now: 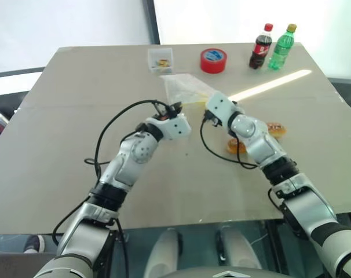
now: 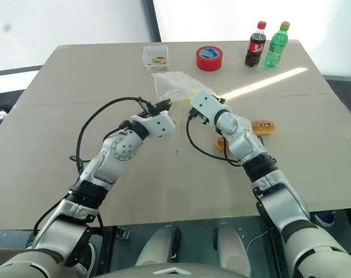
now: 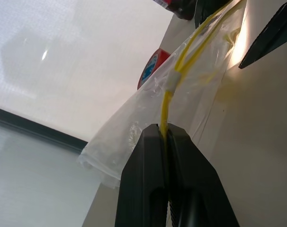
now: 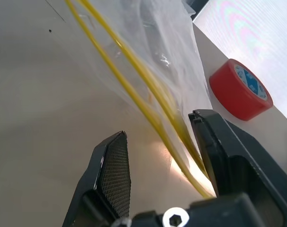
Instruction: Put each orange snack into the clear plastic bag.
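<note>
The clear plastic bag [image 1: 184, 87] is held up over the table beyond both hands, its yellow zip strip [image 3: 168, 101] facing me. My left gripper [image 3: 163, 131] is shut on that strip at one end of the bag's mouth. My right gripper [image 4: 157, 153] stands open at the other end, and the yellow strip [image 4: 148, 90] runs between its fingers, close to one finger [image 4: 224, 146]. One orange snack [image 1: 275, 128] lies to the right of my right forearm. The other orange snack [image 1: 236, 146] is partly hidden behind that forearm.
A red tape roll [image 1: 213, 60], a small clear box of bits [image 1: 160, 59], a cola bottle [image 1: 260, 47] and a green bottle [image 1: 281, 47] stand along the far edge of the table [image 1: 59, 150]. Black cables loop off both wrists.
</note>
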Motion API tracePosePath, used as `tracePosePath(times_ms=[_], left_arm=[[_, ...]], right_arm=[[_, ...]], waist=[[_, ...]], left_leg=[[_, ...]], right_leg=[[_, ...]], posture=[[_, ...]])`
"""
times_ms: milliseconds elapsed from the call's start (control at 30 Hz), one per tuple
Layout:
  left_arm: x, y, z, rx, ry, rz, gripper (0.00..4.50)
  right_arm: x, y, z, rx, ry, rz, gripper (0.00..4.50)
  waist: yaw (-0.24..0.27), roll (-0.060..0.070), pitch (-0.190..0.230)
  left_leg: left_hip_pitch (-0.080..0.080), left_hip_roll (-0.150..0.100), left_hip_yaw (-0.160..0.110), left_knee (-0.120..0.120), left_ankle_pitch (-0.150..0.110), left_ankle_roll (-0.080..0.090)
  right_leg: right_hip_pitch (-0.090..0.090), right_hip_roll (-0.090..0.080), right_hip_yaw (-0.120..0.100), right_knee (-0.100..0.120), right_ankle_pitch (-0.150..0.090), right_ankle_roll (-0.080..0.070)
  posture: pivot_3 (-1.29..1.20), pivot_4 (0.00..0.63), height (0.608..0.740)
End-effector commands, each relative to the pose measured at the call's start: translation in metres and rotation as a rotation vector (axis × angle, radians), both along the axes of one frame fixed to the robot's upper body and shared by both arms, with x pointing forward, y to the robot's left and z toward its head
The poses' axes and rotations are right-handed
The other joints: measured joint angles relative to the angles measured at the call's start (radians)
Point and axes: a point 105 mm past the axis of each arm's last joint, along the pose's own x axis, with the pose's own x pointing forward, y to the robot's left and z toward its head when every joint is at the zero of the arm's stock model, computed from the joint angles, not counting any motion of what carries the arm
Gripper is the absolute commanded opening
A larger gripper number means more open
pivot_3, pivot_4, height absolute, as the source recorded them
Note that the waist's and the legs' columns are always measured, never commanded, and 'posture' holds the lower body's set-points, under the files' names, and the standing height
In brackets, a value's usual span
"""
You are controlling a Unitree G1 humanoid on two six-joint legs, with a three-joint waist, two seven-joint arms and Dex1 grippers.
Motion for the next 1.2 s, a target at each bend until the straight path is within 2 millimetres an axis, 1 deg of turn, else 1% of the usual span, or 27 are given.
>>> tracePosePath(times_ms=[33, 133, 167, 233, 267, 333, 467, 567, 700, 933, 1067, 1200], left_arm=[[-0.003, 0.002, 0.009, -0.03, -0.027, -0.008, 0.0], [-0.003, 0.002, 0.008, -0.038, -0.02, -0.008, 0.0], [-0.003, 0.002, 0.007, -0.042, -0.017, -0.007, 0.0], [-0.003, 0.002, 0.007, -0.056, -0.012, -0.006, 0.0], [-0.003, 0.002, 0.007, -0.059, -0.012, -0.006, 0.0], [-0.003, 0.001, 0.008, -0.06, -0.016, -0.005, 0.0], [-0.003, -0.001, 0.009, -0.065, -0.021, -0.008, 0.0], [-0.004, -0.003, 0.012, -0.086, -0.02, -0.014, 0.0], [-0.006, -0.003, 0.011, -0.094, -0.017, -0.013, 0.0], [-0.006, -0.003, 0.008, -0.122, 0.002, 0.016, 0.0], [-0.014, -0.014, 0.008, -0.125, 0.003, -0.047, 0.0], [-0.018, -0.019, 0.007, -0.119, 0.013, -0.084, 0.0]], right_arm=[[-0.011, -0.004, 0.023, 0.046, -0.043, 0.022, 2.18], [-0.019, -0.009, 0.033, 0.128, -0.027, 0.022, 2.18], [-0.021, -0.01, 0.036, 0.154, -0.025, 0.017, 1.95], [-0.023, -0.013, 0.041, 0.214, -0.001, 0.003, 1.33], [-0.023, -0.014, 0.041, 0.242, 0.012, -0.007, 0.8], [-0.022, -0.015, 0.042, 0.271, 0.032, -0.022, 0.03], [-0.019, -0.011, 0.043, 0.284, 0.04, -0.028, 0.03], [-0.018, -0.008, 0.04, 0.299, 0.061, -0.029, 0.03], [-0.016, -0.012, 0.035, 0.302, 0.073, -0.058, 0.03], [-0.014, -0.016, 0.031, 0.378, 0.117, -0.1, 0.03], [-0.013, -0.013, 0.031, 0.371, 0.114, -0.088, 0.03], [-0.011, -0.007, 0.024, 0.366, 0.137, -0.076, 0.03]], waist=[[0.0, 0.0, 0.0], [0.0, 0.0, 0.0], [0.0, 0.0, 0.0], [0.0, 0.0, 0.0], [0.0, 0.0, 0.0], [0.0, 0.0, 0.0], [0.001, 0.0, 0.0], [0.0, 0.0, 0.0], [0.001, 0.0, 0.0], [0.0, 0.0, 0.0], [0.001, 0.0, 0.0], [0.0, 0.0, 0.0]], left_leg=[[0.0, 0.0, 0.0, 0.0, 0.0, 0.0], [0.0, 0.0, 0.0, 0.0, 0.0, 0.0], [0.0, 0.0, 0.0, 0.0, 0.0, 0.0], [0.0, 0.0, 0.0, 0.0, 0.0, 0.0], [0.0, 0.0, 0.0, 0.001, 0.0, 0.0], [0.0, 0.0, -0.001, 0.001, 0.0, 0.0], [0.0, 0.0, -0.001, 0.001, 0.0, 0.0], [0.0, 0.0, -0.001, 0.001, 0.0, 0.0], [0.0, 0.0, -0.001, 0.001, 0.0, 0.0], [0.0, 0.0, -0.001, 0.001, 0.0, 0.0], [0.0, 0.0, -0.001, 0.001, 0.0, 0.0], [0.0, 0.0, -0.001, 0.001, 0.0, 0.0]], right_leg=[[0.0, 0.0, 0.0, 0.0, 0.0, 0.0], [0.0, 0.0, 0.0, 0.0, 0.0, 0.0], [0.0, 0.0, 0.0, 0.0, 0.0, 0.0], [0.0, 0.0, 0.0, 0.001, 0.0, 0.0], [0.0, 0.0, 0.0, 0.001, 0.0, 0.0], [0.001, 0.0, -0.001, 0.001, 0.0, 0.0], [0.002, 0.0, -0.001, 0.001, 0.0, 0.0], [0.002, 0.0, -0.001, 0.0, 0.0, 0.0], [0.002, 0.0, -0.001, 0.0, 0.0, 0.0], [0.002, 0.0, -0.002, 0.0, 0.0, 0.0], [0.002, 0.0, -0.002, 0.0, 0.0, 0.0], [0.002, 0.0, -0.002, 0.0, 0.0, 0.0]], posture=[[0.0, 0.15, 0.74], [0.0, 0.15, 0.74], [0.0, 0.15, 0.74], [0.0, 0.15, 0.74], [0.0, 0.15, 0.74], [0.0, 0.15, 0.74], [0.0, 0.15, 0.74], [0.0, 0.15, 0.74], [0.0, 0.15, 0.74], [0.0, 0.15, 0.74], [0.0, 0.15, 0.74], [0.0, 0.15, 0.74]])
